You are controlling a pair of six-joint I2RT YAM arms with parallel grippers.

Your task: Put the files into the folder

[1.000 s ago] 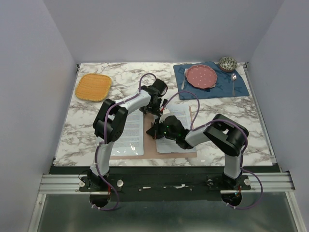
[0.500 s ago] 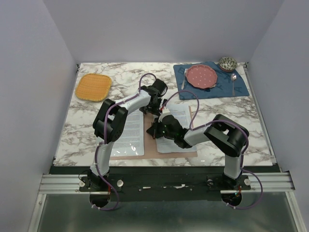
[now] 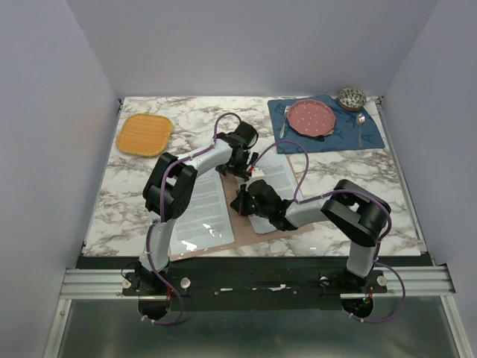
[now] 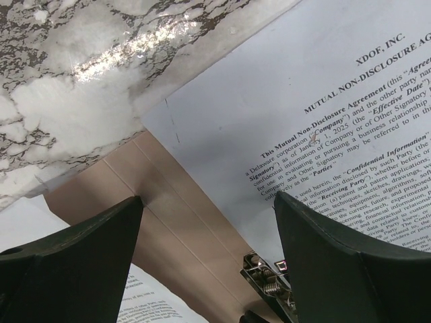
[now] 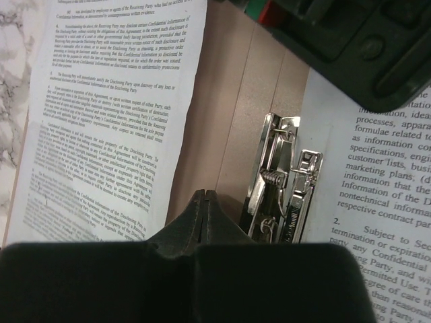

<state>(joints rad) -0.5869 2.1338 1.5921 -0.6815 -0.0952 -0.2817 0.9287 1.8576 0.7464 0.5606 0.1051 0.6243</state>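
Note:
The pinkish-brown folder point(image 3: 232, 227) lies open and skewed on the marble table. One printed sheet point(image 3: 197, 210) lies on its left half, the other sheet point(image 3: 279, 186) on its right half. My left gripper point(image 3: 244, 165) is open over the far end of the spine; in the left wrist view point(image 4: 209, 229) its fingers point(image 4: 74, 249) straddle the bare spine point(image 4: 182, 222) and the metal clip point(image 4: 269, 279). My right gripper point(image 3: 242, 200) is shut and empty; in the right wrist view point(image 5: 205, 200) its tip rests on the spine beside the clip point(image 5: 283, 178), between the left sheet point(image 5: 108, 101) and the right sheet point(image 5: 380, 202).
An orange woven mat point(image 3: 144, 133) lies far left. A blue placemat point(image 3: 326, 124) far right carries a pink plate point(image 3: 311, 117), a fork and a spoon; a small bowl point(image 3: 352, 98) stands behind it. The table's front edge runs just below the folder.
The folder and both sheets have turned counter-clockwise, the right side swinging away from the front edge. My right gripper has moved slightly farther along the spine. The left gripper has stayed put.

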